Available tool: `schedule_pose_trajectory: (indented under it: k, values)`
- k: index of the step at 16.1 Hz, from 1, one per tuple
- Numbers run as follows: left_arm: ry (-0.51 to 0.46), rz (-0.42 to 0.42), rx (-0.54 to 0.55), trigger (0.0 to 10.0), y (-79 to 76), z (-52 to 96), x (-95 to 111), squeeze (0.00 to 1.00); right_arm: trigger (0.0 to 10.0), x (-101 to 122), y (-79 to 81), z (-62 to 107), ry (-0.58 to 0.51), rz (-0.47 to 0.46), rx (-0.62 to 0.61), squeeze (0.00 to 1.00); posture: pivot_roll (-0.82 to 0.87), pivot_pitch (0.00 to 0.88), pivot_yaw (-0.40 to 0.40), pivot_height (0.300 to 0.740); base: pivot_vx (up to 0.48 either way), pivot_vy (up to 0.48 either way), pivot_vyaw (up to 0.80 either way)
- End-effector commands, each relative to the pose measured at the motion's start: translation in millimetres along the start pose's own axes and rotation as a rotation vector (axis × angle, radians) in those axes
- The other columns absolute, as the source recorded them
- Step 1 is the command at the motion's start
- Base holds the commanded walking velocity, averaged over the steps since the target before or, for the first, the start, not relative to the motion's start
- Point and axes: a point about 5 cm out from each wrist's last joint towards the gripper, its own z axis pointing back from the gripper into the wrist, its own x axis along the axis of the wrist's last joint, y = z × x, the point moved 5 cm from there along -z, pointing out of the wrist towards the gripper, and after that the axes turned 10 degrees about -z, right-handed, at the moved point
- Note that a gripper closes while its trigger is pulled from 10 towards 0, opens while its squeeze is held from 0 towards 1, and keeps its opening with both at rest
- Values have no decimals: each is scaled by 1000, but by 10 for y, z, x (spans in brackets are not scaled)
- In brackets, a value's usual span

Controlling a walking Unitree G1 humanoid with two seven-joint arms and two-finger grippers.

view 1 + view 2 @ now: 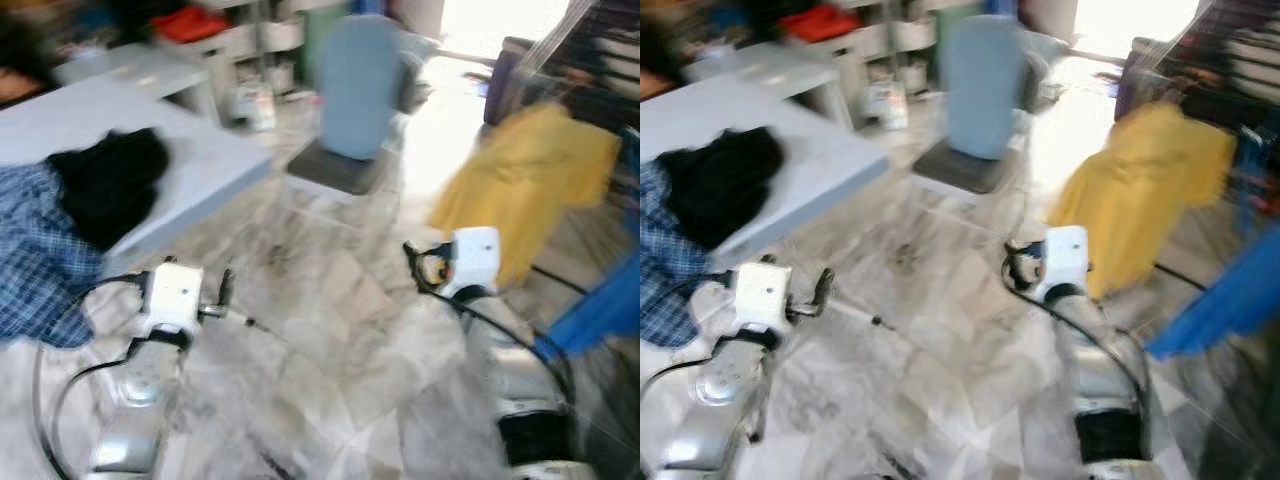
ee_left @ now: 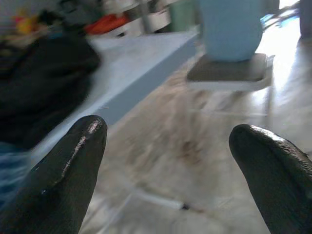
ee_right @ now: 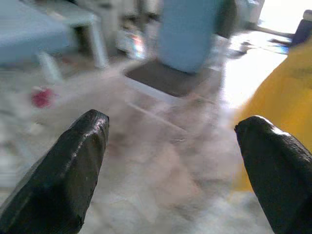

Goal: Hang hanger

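You have both grippers spread wide with nothing between the fingers, the left gripper [image 2: 165,170] high over the marble floor [image 1: 330,330] near the grey table [image 1: 190,165], the right gripper [image 3: 175,170] beside the yellow garment [image 1: 530,180] hanging at the rack [image 1: 600,60]. No hanger can be made out in these blurred views, so you cannot place it yet; it may be by the black cloth [image 1: 110,185] and blue plaid shirt [image 1: 40,260] on the table. Expect it to be light and stiff, and take it at the neck below the hook

Blurred head views overlook floor [image 1: 330,330], seemingly.
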Motion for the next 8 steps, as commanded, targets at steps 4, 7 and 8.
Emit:
schedule_pose_trajectory:
  k: [4, 7, 8]
  values:
    - [32, 74, 78, 10000, 97, 46, -112, 0, 10000, 99, -131, 40, -56, -42, -44, 0, -10, 0, 16, 740, 0, 0, 0]
    - [19, 91, 123, 10000, 103, 54, -67, 0, 10000, 78, -180, 49, -45, -56, -60, 0, -6, 0, 12, 740, 0, 0, 0]
    - [20, 93, 119, 10000, 92, 58, -72, 0, 10000, 70, -181, 53, -44, -57, -59, 0, -7, 0, 12, 740, 0, 0, 0]
